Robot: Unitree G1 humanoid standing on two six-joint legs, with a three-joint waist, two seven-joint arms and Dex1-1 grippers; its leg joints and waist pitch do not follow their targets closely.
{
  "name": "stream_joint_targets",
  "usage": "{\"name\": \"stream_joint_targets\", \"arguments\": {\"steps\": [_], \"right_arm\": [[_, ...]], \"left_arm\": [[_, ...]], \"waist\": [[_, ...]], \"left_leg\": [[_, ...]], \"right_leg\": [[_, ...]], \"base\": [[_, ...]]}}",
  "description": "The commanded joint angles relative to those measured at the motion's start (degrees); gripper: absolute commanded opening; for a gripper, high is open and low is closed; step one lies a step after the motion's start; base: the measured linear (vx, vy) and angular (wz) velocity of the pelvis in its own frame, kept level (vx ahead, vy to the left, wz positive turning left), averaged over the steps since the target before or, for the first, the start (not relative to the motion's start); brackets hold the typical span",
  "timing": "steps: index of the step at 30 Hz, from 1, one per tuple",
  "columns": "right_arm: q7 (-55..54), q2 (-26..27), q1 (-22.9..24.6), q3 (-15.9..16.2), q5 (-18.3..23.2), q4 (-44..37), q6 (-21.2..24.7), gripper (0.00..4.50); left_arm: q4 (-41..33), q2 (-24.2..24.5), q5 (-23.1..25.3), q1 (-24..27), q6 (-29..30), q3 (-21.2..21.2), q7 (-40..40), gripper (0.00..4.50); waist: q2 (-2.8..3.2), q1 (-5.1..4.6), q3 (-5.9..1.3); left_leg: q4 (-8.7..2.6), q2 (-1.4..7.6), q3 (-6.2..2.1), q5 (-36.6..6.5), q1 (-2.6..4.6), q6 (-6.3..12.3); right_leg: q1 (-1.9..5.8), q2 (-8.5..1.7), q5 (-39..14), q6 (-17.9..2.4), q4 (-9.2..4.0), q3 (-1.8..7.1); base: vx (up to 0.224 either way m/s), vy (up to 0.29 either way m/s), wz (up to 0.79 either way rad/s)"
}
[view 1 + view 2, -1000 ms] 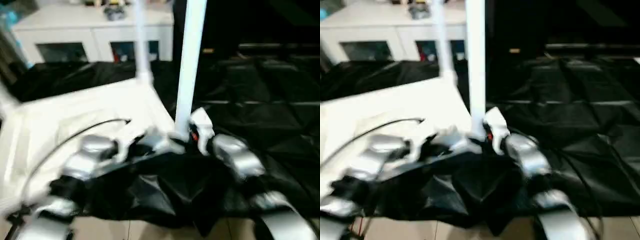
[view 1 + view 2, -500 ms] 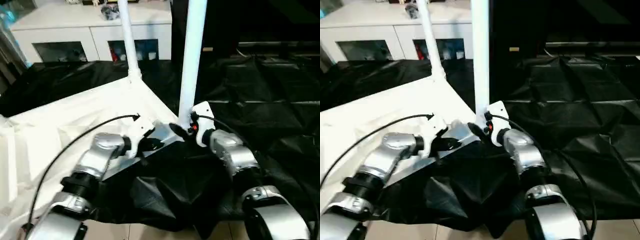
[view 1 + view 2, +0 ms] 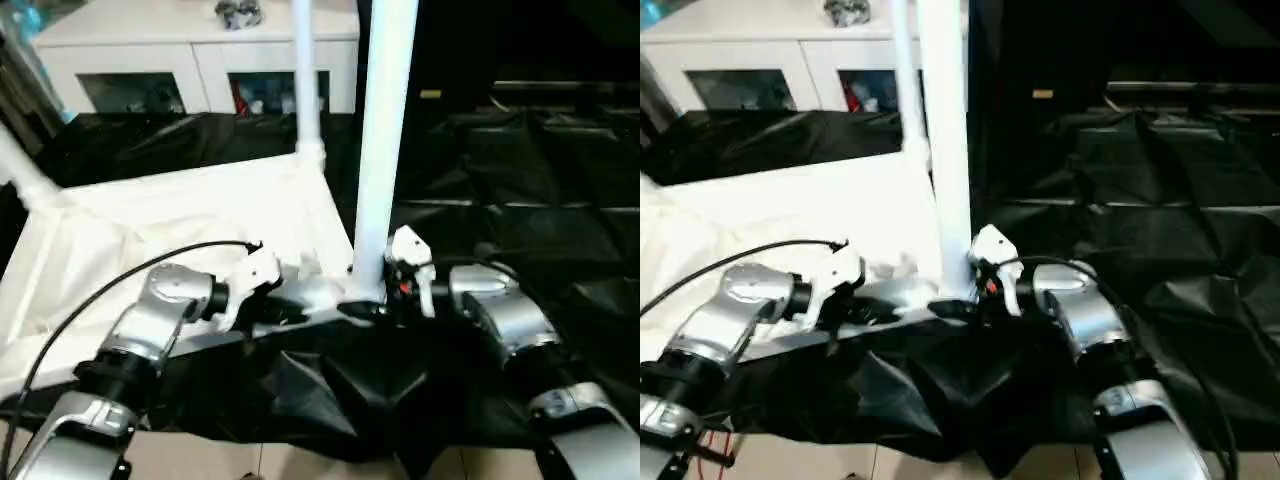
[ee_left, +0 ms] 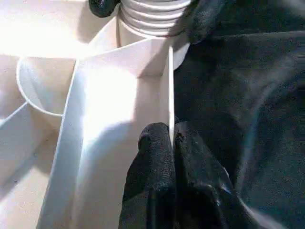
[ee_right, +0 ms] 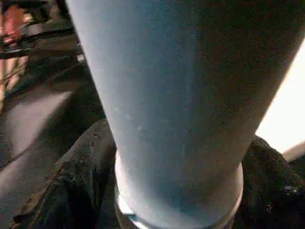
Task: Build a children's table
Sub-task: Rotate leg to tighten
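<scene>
White tubular leg — upright, close to lens; black fingers flank its ringed base on both sides — dark cloth behind.

I count one upturned white plastic tabletop, three white tubular legs standing in it, and one white glass-door cabinet.

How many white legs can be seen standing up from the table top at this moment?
3: the near leg beside the right gripper, a far leg at the far corner, and a left leg at the picture's edge. A fourth may be hidden.
</scene>
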Motion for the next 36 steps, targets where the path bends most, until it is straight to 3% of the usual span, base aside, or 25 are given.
{"name": "stream_joint_targets", "arguments": {"steps": [1, 4, 5, 10, 12, 14, 16, 17, 18, 19, 23, 25, 27, 30, 35, 36], "right_arm": [[3.1, 0.8, 0.6, 3.3, 1.1, -3.2, 1.2, 3.18], [3.9, 0.7, 1.1, 3.8, 1.0, -4.0, 1.6, 2.81], [4.0, 0.9, 1.6, 4.1, 0.6, -4.2, 1.6, 2.81], [1.0, 2.3, 2.2, 3.1, 0.8, -4.1, 2.0, 2.72], [-4.9, 4.5, 2.5, 1.7, 0.2, -3.1, 2.8, 2.72], [-13.8, 7.5, 1.8, -0.5, -1.0, 0.2, 3.0, 2.72], [-22.6, 10.5, 0.4, -2.9, -1.7, 4.4, 3.6, 2.72], [-26.7, 12.3, -0.4, -4.2, -1.6, 6.6, 3.7, 2.72], [-29.6, 13.8, -1.0, -5.1, -1.3, 8.3, 3.8, 2.72], [-31.4, 14.5, -1.4, -5.6, -1.2, 9.2, 3.9, 2.72], [-41.7, 18.7, -4.4, -7.9, -1.5, 14.8, 3.0, 2.72], [-41.4, 19.4, -4.8, -7.8, -1.7, 15.4, 1.9, 2.72], [-40.5, 19.6, -5.0, -8.7, -1.2, 15.2, 2.3, 3.28], [-37.5, 19.0, -5.6, -9.6, -0.5, 14.6, 2.1, 3.44], [-26.3, 14.7, -4.7, -5.6, -0.6, 10.5, -0.1, 3.57], [-20.3, 12.1, -3.8, -3.5, -0.5, 8.0, -1.3, 3.57]], "left_arm": [[-1.7, -1.3, -1.2, 0.5, -0.3, -3.1, -2.5, 0.00], [-1.3, -1.4, -0.9, 0.4, -0.8, -3.2, -2.7, 0.00], [-0.8, -1.8, -0.4, 0.3, -1.3, -3.0, -2.3, 0.00], [-0.2, -3.2, -0.6, 0.1, -1.0, -2.2, 0.0, 0.00], [0.9, -5.2, -0.1, -0.8, 0.4, -1.2, 4.9, 0.00], [2.2, -7.5, 0.4, -2.2, 2.3, 0.0, 10.4, 0.00], [3.3, -9.6, 0.9, -3.4, 3.8, 0.9, 14.9, 0.00], [4.0, -11.0, 1.2, -4.0, 4.6, 1.3, 17.5, 0.00], [4.6, -12.2, 1.5, -4.6, 5.1, 1.7, 19.7, 0.00], [4.9, -12.8, 1.6, -4.8, 5.3, 1.8, 20.9, 0.00], [5.6, -17.0, 2.4, -6.0, 7.3, 2.3, 26.6, 0.00], [5.3, -17.8, 2.3, -5.9, 7.1, 2.1, 26.7, 0.00], [5.0, -17.6, 2.3, -5.6, 6.6, 1.6, 25.4, 0.00], [3.8, -16.3, 2.5, -4.5, 5.4, 0.7, 22.8, 0.00], [0.5, -12.6, 1.4, -2.3, 3.9, -1.1, 15.2, 0.00], [-0.4, -10.9, 0.9, -1.6, 3.0, -1.5, 11.9, 0.00]], "waist": [[-0.87, 0.03, -3.51], [-0.96, 0.19, -3.35], [-0.53, 0.24, -3.37], [-0.77, 0.15, -3.32], [-0.78, 0.06, -3.21], [-0.81, -0.13, -2.99], [-0.67, -0.77, -2.52], [-0.39, -0.82, -2.52], [-0.60, -1.27, -2.40], [-0.44, -1.33, -2.42], [-0.67, -1.93, -2.70], [-0.70, -1.79, -2.82], [-0.68, -1.73, -2.91], [-0.66, -1.67, -3.00], [-0.70, -1.55, -3.16], [-0.55, -1.38, -3.31]], "left_leg": [[-3.11, 1.21, 0.05, -2.2, 0.17, 7.22], [-3.19, 1.27, 0.08, -3.2, 0.14, 6.91], [-3.18, 1.29, 0.05, -3.7, 0.24, 6.61], [-3.27, 1.22, 0.11, -4.6, 0.32, 5.21], [-3.36, 1.24, 0.09, -4.7, 0.29, 4.75], [-3.68, 1.17, 0.00, -6.6, 0.35, 3.42], [-4.22, 1.04, -0.10, -10.7, 0.76, 0.66], [-4.27, 1.02, -0.21, -11.5, 0.81, 0.20], [-4.45, 1.01, -0.20, -12.6, 0.89, -0.43], [-4.48, 0.99, -0.28, -13.2, 1.01, -0.54], [-4.34, 0.88, -0.21, -11.4, 0.74, 0.39], [-4.12, 0.75, -0.15, -10.1, 0.62, 1.13], [-4.09, 0.77, -0.16, -9.1, 0.50, 1.75], [-3.98, 0.86, -0.11, -7.5, 0.38, 3.24], [-3.83, 1.01, -0.15, -7.0, 0.27, 4.27], [-3.62, 1.16, -0.01, -5.2, 0.23, 5.18]], "right_leg": [[3.26, -2.65, 6.0, -15.7, -3.07, 2.26], [3.11, -2.67, 3.7, -15.5, -3.23, 2.22], [3.05, -2.71, 3.0, -15.5, -3.25, 2.23], [3.12, -2.62, 1.7, -15.0, -3.44, 2.36], [3.08, -2.61, 1.2, -14.8, -3.49, 2.39], [3.08, -2.72, -2.7, -14.1, -3.90, 2.36], [2.83, -2.98, -11.9, -12.7, -4.87, 2.45], [2.92, -3.06, -13.6, -12.2, -5.01, 2.47], [2.75, -2.91, -14.7, -11.5, -5.15, 2.64], [2.76, -2.91, -15.2, -11.3, -5.29, 2.61], [2.88, -2.79, -10.9, -11.9, -5.07, 2.64], [3.07, -2.81, -9.5, -12.1, -5.03, 2.58], [3.14, -2.72, -8.0, -12.1, -4.88, 2.53], [3.23, -2.76, -4.7, -13.0, -4.64, 2.43], [3.43, -2.79, -3.4, -13.6, -4.38, 2.29], [3.37, -2.69, 0.3, -14.6, -3.92, 2.25]], "base": [[0.000, 0.000, 0.00], [0.000, 0.000, 0.00], [0.000, 0.000, 0.00], [0.000, 0.000, 0.00], [0.000, 0.000, 0.00], [0.000, 0.000, 0.00], [0.000, 0.000, 0.00], [0.000, 0.000, 0.00], [0.000, 0.000, 0.00], [0.000, 0.000, 0.00], [0.000, 0.000, 0.00], [0.000, 0.000, 0.00], [0.000, 0.000, 0.00], [0.000, 0.000, 0.00], [0.000, 0.000, 0.00], [0.000, 0.000, 0.00]]}}
